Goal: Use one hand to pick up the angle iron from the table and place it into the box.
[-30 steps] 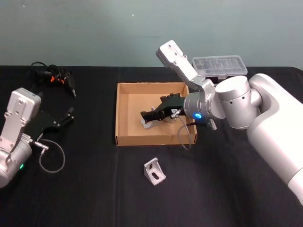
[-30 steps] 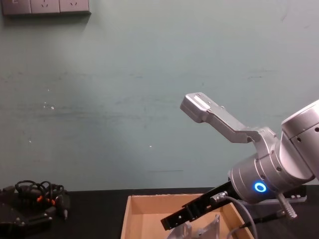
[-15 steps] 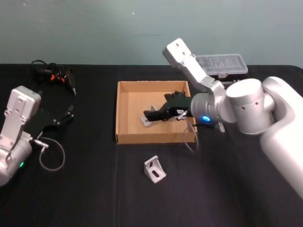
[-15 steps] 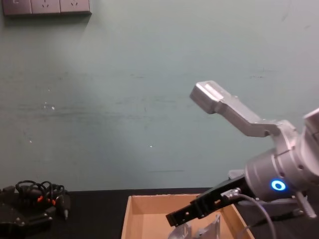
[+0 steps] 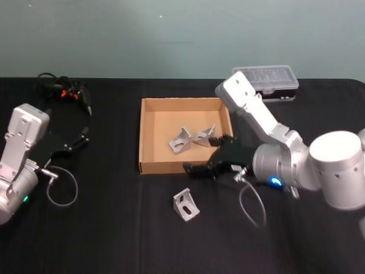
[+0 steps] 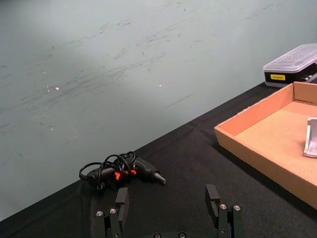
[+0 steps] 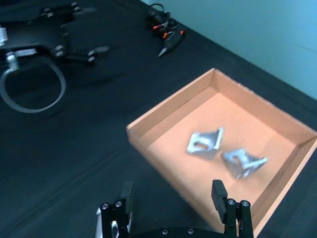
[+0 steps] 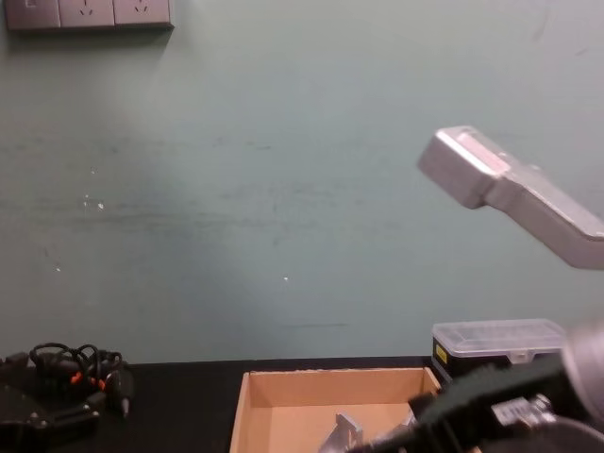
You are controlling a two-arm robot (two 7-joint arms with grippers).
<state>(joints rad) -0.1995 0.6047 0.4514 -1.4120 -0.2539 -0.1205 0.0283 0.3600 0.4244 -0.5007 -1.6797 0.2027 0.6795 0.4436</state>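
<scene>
Right gripper [image 5: 193, 169] extended, jaws apart; left gripper [image 5: 82, 138] parked, jaws apart.

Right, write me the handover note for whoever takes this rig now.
Right gripper: open, empty, above the near wall of the box.
Left gripper: open, empty, parked at the left side of the table.
Done: two angle irons lie side by side in the box.
Left: one angle iron on the table in front of the box; pick it up and place it in.
</scene>
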